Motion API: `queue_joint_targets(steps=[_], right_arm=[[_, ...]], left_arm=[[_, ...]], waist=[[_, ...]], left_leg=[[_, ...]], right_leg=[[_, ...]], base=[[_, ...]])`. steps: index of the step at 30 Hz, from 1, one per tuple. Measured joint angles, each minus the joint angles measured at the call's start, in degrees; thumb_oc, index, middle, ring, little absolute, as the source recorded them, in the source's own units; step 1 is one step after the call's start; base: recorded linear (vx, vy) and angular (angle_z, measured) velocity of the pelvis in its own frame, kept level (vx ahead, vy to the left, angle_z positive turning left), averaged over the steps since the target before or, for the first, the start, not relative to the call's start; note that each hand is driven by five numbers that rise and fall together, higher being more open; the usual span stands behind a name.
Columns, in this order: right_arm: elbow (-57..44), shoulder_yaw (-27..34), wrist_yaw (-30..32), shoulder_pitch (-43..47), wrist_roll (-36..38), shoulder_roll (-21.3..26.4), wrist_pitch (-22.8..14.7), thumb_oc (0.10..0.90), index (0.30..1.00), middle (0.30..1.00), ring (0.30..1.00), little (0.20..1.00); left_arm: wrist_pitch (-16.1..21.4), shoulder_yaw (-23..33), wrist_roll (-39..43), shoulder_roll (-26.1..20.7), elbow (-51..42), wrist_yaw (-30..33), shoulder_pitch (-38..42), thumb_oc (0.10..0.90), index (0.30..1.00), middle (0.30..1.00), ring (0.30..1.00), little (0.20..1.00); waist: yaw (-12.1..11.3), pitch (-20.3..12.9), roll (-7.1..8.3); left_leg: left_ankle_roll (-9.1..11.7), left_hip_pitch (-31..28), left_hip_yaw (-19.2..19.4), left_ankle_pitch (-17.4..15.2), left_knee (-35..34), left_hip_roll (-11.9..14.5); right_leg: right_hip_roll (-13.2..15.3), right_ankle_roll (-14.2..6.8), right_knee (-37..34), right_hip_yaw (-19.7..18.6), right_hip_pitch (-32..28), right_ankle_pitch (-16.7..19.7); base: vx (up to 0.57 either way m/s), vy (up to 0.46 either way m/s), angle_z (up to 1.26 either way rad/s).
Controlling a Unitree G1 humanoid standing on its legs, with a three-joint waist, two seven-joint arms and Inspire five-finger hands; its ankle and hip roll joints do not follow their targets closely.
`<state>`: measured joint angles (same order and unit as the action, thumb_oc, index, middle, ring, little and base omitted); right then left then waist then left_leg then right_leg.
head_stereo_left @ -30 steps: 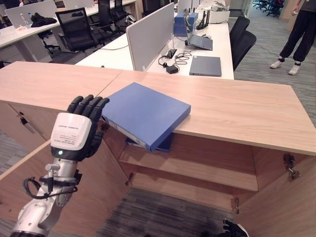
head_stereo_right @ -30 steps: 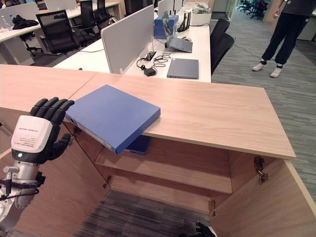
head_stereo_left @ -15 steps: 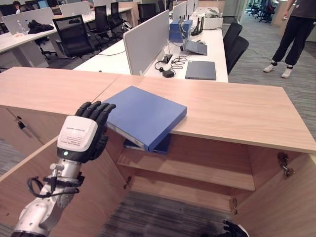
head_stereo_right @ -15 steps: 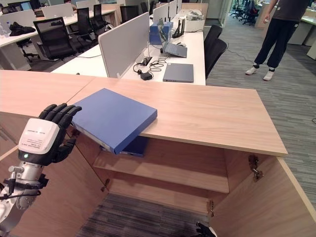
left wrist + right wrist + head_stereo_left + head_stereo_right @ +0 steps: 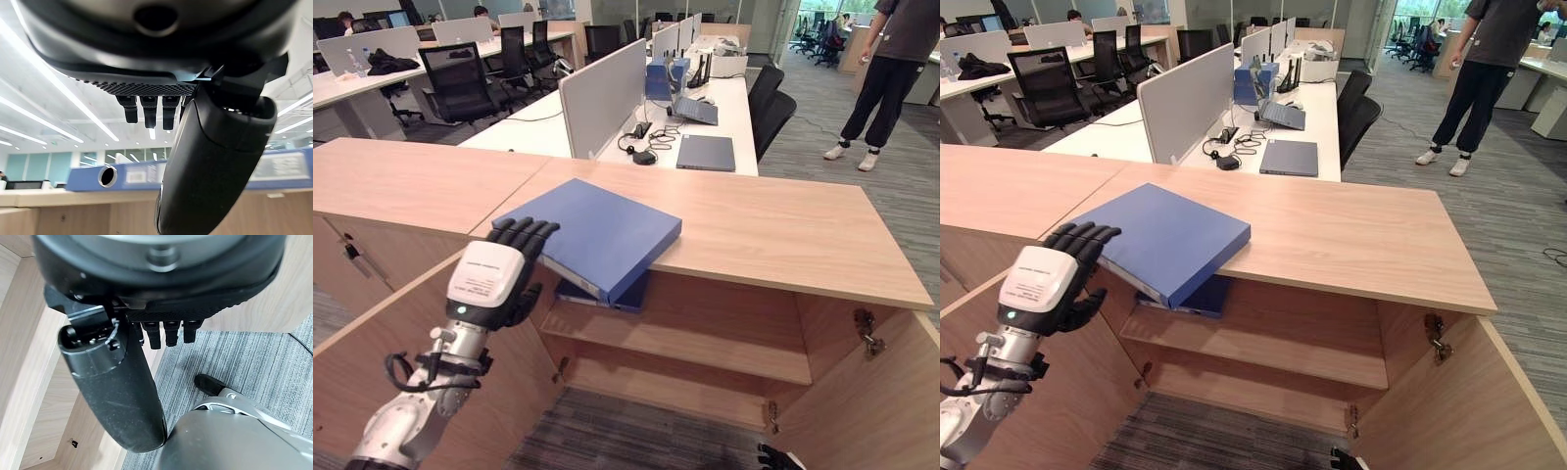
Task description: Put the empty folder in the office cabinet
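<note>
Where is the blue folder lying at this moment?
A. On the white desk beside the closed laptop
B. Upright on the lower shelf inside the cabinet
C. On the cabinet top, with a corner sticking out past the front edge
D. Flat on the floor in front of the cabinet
C: the blue folder lies on the wooden cabinet top, its near corner overhanging the front edge above the open shelves, with the left robot hand beside it.

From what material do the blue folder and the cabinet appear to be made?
The blue folder looks like stiff board with a matte blue cover: flat, crisp edges, no gloss. A round ring hole shows in its spine in the left wrist view. The cabinet looks like wood-grain laminate or veneer board, light, smooth and satin; which one I cannot tell. The left hand is open beside the folder.
</note>
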<state>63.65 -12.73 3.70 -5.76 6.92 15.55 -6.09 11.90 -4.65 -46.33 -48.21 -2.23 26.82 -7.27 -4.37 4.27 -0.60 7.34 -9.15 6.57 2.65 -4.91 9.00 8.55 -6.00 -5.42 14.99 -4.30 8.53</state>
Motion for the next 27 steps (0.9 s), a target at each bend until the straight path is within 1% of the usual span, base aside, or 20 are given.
queue_joint_targets(steps=[6,8,12,19,24,27], right_arm=[[-0.29,-0.03,-0.02,0.07,-0.03,-0.02,0.00,0.800,0.900,0.900,0.900,0.900],[-0.32,-0.02,-0.03,0.02,-0.02,-0.03,0.00,0.800,0.900,0.900,0.900,0.900],[-0.32,-0.01,-0.03,0.01,-0.03,-0.04,0.00,0.800,0.900,0.900,0.900,0.900],[-0.41,0.00,-0.03,-0.07,-0.02,-0.04,0.00,0.800,0.900,0.900,0.900,0.900],[-0.42,-0.01,-0.07,-0.01,-0.01,-0.06,0.00,0.800,0.900,0.900,0.900,0.900],[-0.43,-0.01,-0.09,-0.02,0.00,-0.06,-0.01,0.800,0.900,0.900,0.900,0.900]], left_arm=[[1.00,-2.38,-0.03,-0.02,-0.01,-1.44,0.33,0.800,0.900,0.900,0.900,0.900],[1.18,-3.34,-0.04,-0.02,0.00,-2.55,1.67,0.800,0.900,0.900,0.900,0.900],[1.58,-4.94,-0.04,-0.02,0.00,-2.74,3.12,0.800,0.900,0.900,0.900,0.900],[2.00,-6.56,-0.05,-0.02,0.00,-4.05,4.30,0.800,0.900,0.900,0.900,0.900],[2.03,-6.70,-0.07,-0.02,0.02,-4.95,4.30,0.800,0.900,0.900,0.900,0.900],[2.03,-6.76,-0.08,-0.02,0.02,-4.95,4.32,0.800,0.900,0.900,0.900,0.900]], waist=[[1.10,0.00,0.00],[1.16,-0.01,-0.01],[1.36,-0.03,-0.08],[1.71,-0.07,-0.20],[2.62,-0.11,-0.25],[2.70,-0.12,-0.27]], left_leg=[[0.00,-0.07,0.14,0.00,0.00,-0.02],[-0.01,-0.10,0.34,-0.01,0.00,-0.02],[-0.02,-0.37,0.60,-0.02,0.00,-0.02],[-0.01,-0.85,0.94,-0.08,-0.01,-0.04],[0.00,-0.85,1.01,-0.08,-0.01,-0.03],[-0.01,-0.86,1.08,-0.08,-0.01,-0.03]], right_leg=[[0.00,0.00,0.00,-0.14,0.03,0.01],[0.00,0.00,0.00,-0.30,0.08,0.03],[-0.01,0.01,0.00,-0.49,0.04,0.05],[-0.02,0.05,0.00,-0.75,-0.15,0.10],[-0.03,0.05,0.00,-0.86,-0.12,0.11],[-0.06,0.05,0.00,-0.96,-0.08,0.11]], base=[[0.00,0.001,-0.01],[0.02,0.009,-0.04],[0.01,0.004,-0.02],[0.01,0.002,-0.02],[0.00,0.000,0.00],[0.00,0.000,0.00]])
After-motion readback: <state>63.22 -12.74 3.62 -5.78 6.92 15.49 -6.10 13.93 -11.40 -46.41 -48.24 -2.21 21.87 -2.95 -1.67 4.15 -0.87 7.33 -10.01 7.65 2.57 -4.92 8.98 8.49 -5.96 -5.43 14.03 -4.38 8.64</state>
